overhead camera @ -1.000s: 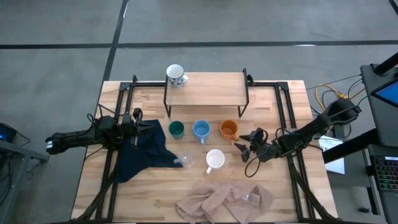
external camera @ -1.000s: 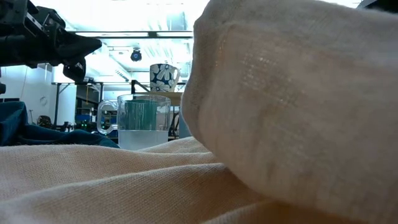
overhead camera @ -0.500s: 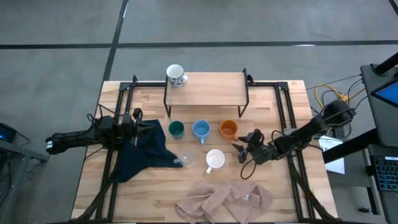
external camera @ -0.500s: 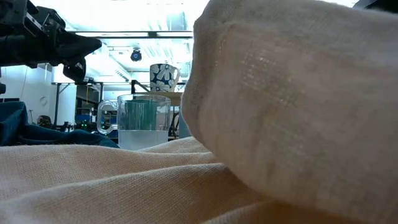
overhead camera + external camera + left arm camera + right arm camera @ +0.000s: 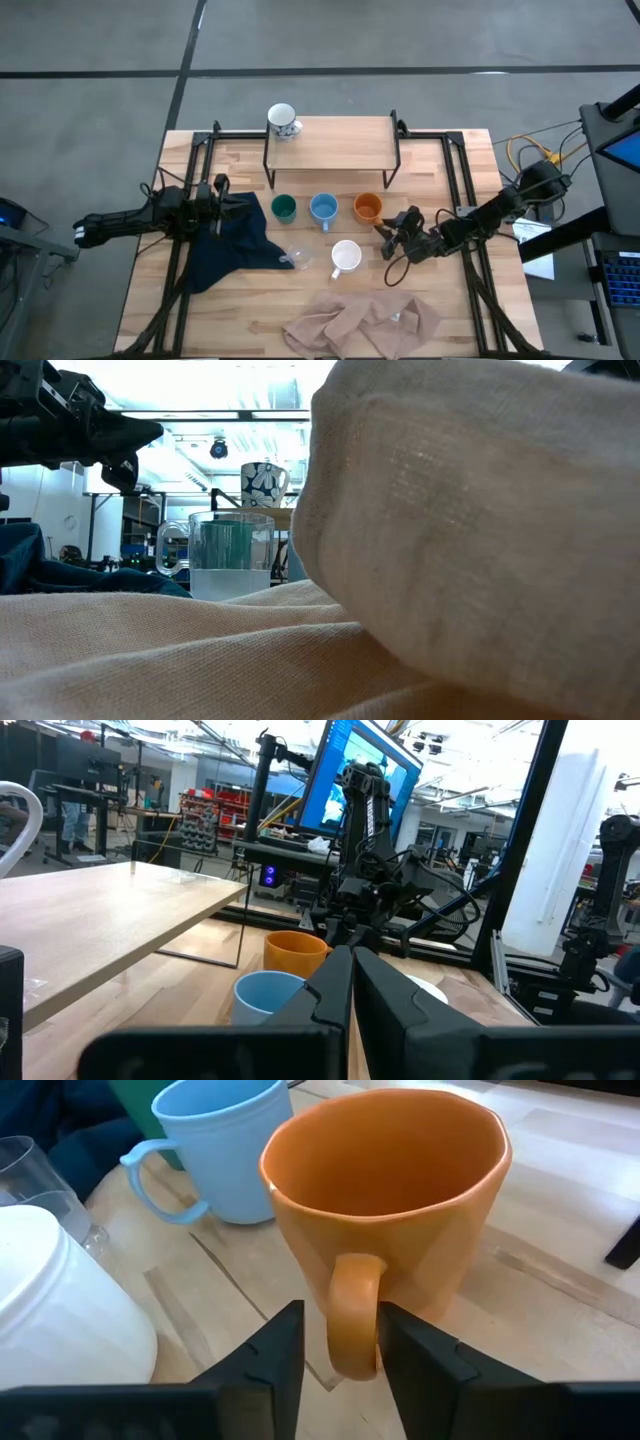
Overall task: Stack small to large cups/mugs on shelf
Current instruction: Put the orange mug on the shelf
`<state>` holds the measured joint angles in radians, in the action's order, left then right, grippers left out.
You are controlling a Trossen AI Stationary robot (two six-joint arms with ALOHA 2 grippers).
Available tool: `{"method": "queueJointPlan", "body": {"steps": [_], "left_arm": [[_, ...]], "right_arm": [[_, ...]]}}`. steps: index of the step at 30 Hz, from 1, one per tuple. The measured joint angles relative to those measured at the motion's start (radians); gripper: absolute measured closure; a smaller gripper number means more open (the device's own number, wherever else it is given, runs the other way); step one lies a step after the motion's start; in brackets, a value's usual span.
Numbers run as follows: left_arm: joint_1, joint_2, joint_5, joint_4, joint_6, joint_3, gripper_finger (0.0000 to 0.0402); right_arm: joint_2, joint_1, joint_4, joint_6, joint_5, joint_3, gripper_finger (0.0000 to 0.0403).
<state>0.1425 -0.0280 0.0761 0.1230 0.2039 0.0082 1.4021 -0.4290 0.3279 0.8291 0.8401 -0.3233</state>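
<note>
Right wrist view: right gripper (image 5: 335,1345) jaws narrowed around the handle of the orange mug (image 5: 390,1210), one each side, contact unclear. Mug stands upright on the surface (image 5: 450,300), in front of the shelf (image 5: 335,140), w/ light blue mug (image 5: 322,208) just beside it, dark green mug (image 5: 284,208) next along. White mug (image 5: 346,256) & glass cup (image 5: 298,256) nearer the beige cloth (image 5: 360,322). Patterned mug (image 5: 282,121) sits on shelf's end. Left gripper (image 5: 222,196) jaws closed, empty, over the dark blue cloth (image 5: 230,250) left of the shelf.
</note>
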Motion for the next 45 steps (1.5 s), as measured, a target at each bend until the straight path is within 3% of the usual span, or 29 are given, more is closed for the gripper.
{"method": "queueJointPlan", "body": {"steps": [12, 23, 34, 45], "left_arm": [[0.000, 0.000, 0.000, 0.000, 0.000, 0.000, 0.0402], [0.000, 0.000, 0.000, 0.000, 0.000, 0.000, 0.0402], [0.000, 0.000, 0.000, 0.000, 0.000, 0.000, 0.0402], [0.000, 0.000, 0.003, -0.001, 0.002, 0.000, 0.0402]], "right_arm": [[0.000, 0.000, 0.000, -0.006, 0.002, 0.000, 0.0353], [-0.001, 0.000, -0.002, -0.027, 0.000, -0.004, 0.0359], [-0.003, 0.024, -0.075, -0.131, -0.009, -0.094, 0.0361], [-0.143, 0.064, -0.278, -0.141, -0.010, -0.155, 0.0361]]}}
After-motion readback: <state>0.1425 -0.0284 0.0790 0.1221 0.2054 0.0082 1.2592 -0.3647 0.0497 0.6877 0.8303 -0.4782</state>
